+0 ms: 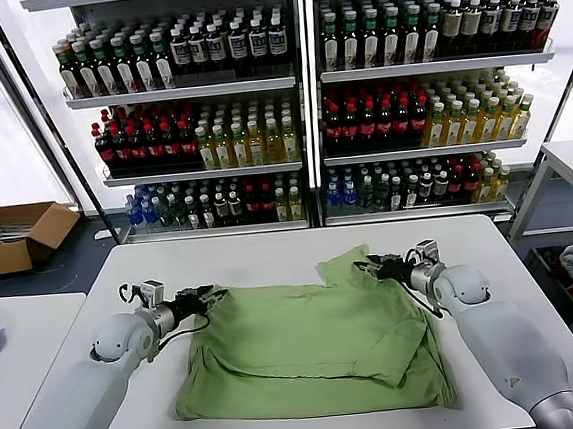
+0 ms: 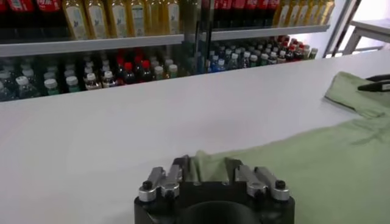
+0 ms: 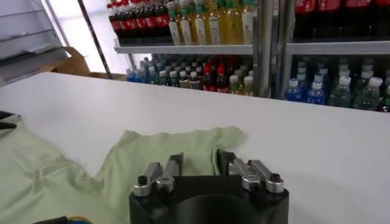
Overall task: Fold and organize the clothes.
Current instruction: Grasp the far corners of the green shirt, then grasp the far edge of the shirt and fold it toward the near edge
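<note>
The left pincer (image 1: 210, 299) sits at the shirt's far left corner, its jaws narrowed around the fabric edge; in the left wrist view the green cloth runs up between the fingers (image 2: 180, 169), so it looks to have a pinch of hem, though how much is caught I cannot tell. The right pincer (image 1: 379, 265) is at the far right sleeve, jaws likewise drawn in over the cloth, which in the right wrist view lies between and ahead of its fingers (image 3: 172, 167); whether it grips firmly is also unclear.

The polo shirt (image 1: 313, 348) lies spread on the white bench (image 1: 270, 251), filling the middle and reaching toward the near edge, with the right sleeve bunched up toward the far edge.

Risks, as I judge them: a shallow pinch on either side could slip once the arms lift, leaving one corner behind and a skewed fold. A pincer might also catch only the top layer, so the shirt opens instead of folding. Uneven lifting could drag the whole garment toward the near edge.

Containers: an open cardboard box (image 1: 12, 236) stands on the floor beyond the bench's left side, holding what seem to be flat papers. The shelves (image 1: 300, 78) behind carry rows of bottles (image 1: 378, 116).
</note>
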`<move>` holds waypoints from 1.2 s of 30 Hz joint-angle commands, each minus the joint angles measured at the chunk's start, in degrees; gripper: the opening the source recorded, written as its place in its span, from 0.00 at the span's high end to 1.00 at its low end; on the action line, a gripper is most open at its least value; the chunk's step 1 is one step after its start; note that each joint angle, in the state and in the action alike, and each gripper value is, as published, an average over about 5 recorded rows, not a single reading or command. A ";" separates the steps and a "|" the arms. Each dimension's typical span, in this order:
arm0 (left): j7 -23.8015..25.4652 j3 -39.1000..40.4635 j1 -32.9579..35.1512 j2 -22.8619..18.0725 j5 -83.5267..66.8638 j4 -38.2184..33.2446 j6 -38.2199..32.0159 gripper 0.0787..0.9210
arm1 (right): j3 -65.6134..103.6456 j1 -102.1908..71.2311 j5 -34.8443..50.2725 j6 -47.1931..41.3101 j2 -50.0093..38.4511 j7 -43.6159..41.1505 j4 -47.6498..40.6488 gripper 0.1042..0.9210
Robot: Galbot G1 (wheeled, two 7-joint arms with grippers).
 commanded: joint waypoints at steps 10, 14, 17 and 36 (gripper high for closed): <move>-4.02 -2.04 3.21 1.19 -0.48 -7.73 -1.38 0.97 | 3.96 -3.33 5.64 -0.08 -0.44 2.49 8.98 1.00; -5.41 -4.02 5.32 2.35 -1.19 -12.47 -1.84 0.99 | 7.23 -7.82 8.71 -0.63 -2.15 4.14 16.98 1.00; -6.24 -5.89 7.79 3.27 -1.72 -16.54 -1.94 0.99 | 9.48 -11.64 10.22 -1.04 -4.19 5.13 22.96 1.00; -11.92 -22.67 35.32 6.43 0.82 -37.79 -1.55 0.99 | 31.17 -53.15 8.95 1.80 -10.41 7.58 52.49 1.00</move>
